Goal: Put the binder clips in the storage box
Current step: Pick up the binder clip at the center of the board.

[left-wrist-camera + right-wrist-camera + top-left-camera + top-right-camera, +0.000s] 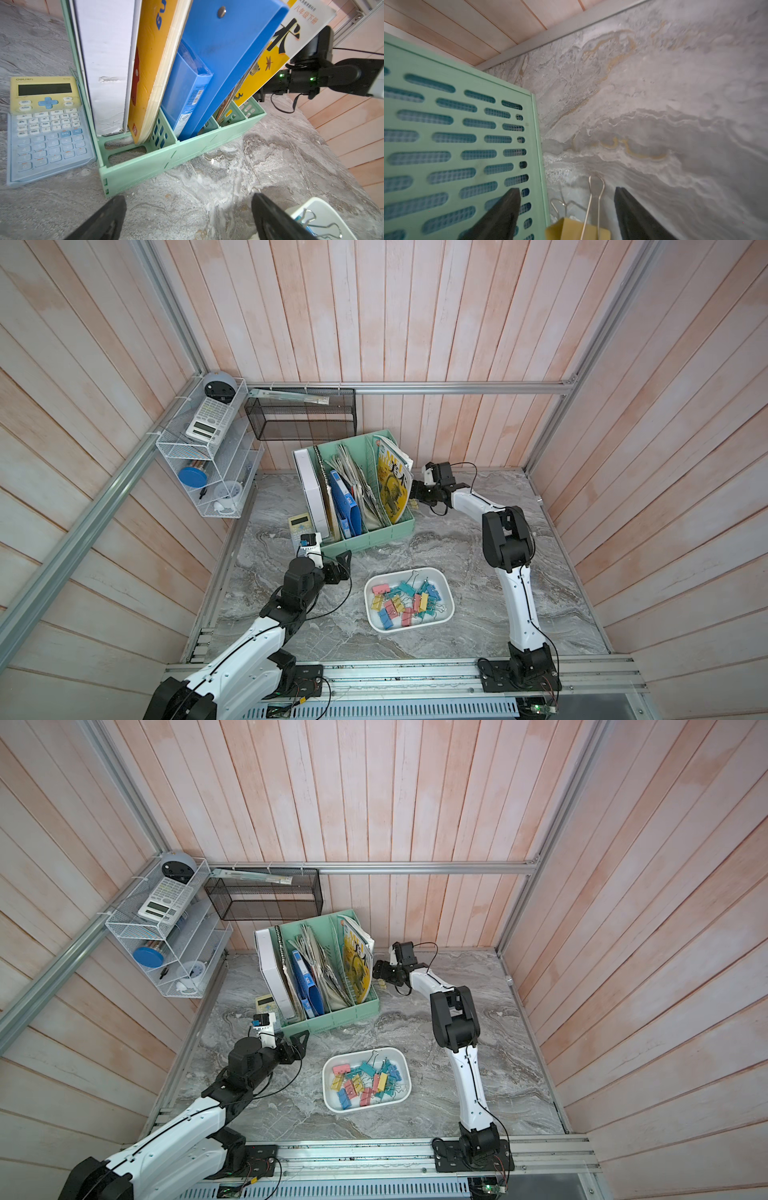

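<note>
The storage box [432, 620] [390, 1104] is a shallow white tray at the front middle of the marble table. Several pastel binder clips [405, 601] [365, 1081] lie heaped in it. One yellow binder clip [413, 504] [577, 230] lies on the table against the right end of the green organizer. My right gripper [419, 494] [566, 189] is open with its fingers on either side of that clip, one finger against the organizer wall. My left gripper [343, 562] [188, 209] is open and empty over bare table, left of the box [324, 209].
The mint green file organizer [365, 531] full of books and folders stands behind the box. A yellow-blue calculator [47, 128] lies at its left. A black mesh basket [303, 414] and a white wire shelf [208, 448] hang on the back-left walls.
</note>
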### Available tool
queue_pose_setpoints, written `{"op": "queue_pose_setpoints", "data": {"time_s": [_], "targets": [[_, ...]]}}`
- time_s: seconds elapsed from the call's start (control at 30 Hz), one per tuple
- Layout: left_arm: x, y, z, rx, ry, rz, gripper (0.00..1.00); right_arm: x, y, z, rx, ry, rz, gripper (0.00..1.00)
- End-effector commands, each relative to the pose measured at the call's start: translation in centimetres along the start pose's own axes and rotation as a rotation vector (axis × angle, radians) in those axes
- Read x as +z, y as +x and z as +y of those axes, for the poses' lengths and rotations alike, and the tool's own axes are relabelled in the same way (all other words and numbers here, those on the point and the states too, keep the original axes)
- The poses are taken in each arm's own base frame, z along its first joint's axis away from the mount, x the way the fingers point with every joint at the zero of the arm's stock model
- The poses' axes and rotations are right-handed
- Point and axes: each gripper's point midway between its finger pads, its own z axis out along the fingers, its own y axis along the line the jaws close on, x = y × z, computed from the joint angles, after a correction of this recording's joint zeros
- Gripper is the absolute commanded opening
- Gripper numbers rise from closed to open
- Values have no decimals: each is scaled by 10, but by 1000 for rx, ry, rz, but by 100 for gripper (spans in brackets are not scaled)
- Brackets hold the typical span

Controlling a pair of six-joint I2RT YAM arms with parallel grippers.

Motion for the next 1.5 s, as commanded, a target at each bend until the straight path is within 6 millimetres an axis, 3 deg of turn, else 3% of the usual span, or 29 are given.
{"op": "queue_pose_setpoints", "data": {"time_s": [0.0,0.3,0.47,0.63,0.9,1.17,1.33,1.47], "targets": [[0,-5,-6,10,33,-19,100,6,16,-5,22,49,44,69],[-2,-7,-7,8,36,-27,100,-23,31,-28,58,100,14,36],[-4,-8,-7,8,37,-30,100,-50,40,-42,109,94,-2,32],[-5,-9,-8,7,41,-35,100,-85,47,-41,110,90,-31,29],[-10,-11,-10,10,52,-43,100,-165,62,-11,104,36,-114,29],[-12,-13,-15,9,77,-48,100,-259,126,44,-7,-9,-191,29],[-15,-13,-16,8,81,-54,100,-285,183,84,-98,-77,-204,29],[-15,-13,-14,17,66,-62,100,-276,229,115,-174,-111,-142,29]]}}
